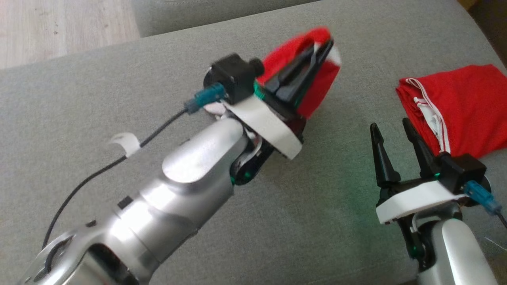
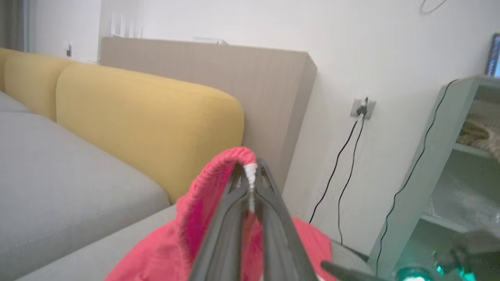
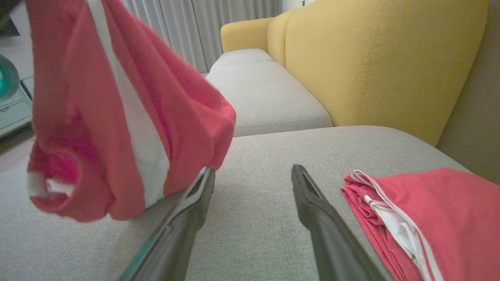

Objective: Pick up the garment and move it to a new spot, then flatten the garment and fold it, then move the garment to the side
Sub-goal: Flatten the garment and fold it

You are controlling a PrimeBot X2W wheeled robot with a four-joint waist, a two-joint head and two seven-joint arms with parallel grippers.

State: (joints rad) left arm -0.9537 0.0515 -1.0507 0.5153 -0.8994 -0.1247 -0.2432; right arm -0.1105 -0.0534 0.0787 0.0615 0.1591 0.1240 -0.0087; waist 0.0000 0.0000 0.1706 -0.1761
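My left gripper [image 1: 323, 47] is shut on a red garment with a white stripe [image 1: 321, 85], which hangs bunched off the grey cushion; the cloth wraps over the fingertips [image 2: 250, 171]. From the right wrist the same garment [image 3: 117, 117] dangles at the upper left, clear of the seat. My right gripper [image 1: 392, 128] stands open low over the cushion, nothing between its fingers [image 3: 312, 191]. A second red garment [image 1: 459, 107] with white trim lies folded at the right, just beyond the right fingertips [image 3: 429, 218].
The grey sofa seat [image 1: 119, 87] spreads under both arms. A yellow backrest [image 2: 148, 117] rises behind it, with a wall, socket and cables [image 2: 361, 109] beyond. A pale green shelf [image 2: 449, 156] stands to the side. Wooden floor [image 1: 47, 27] shows at the far left.
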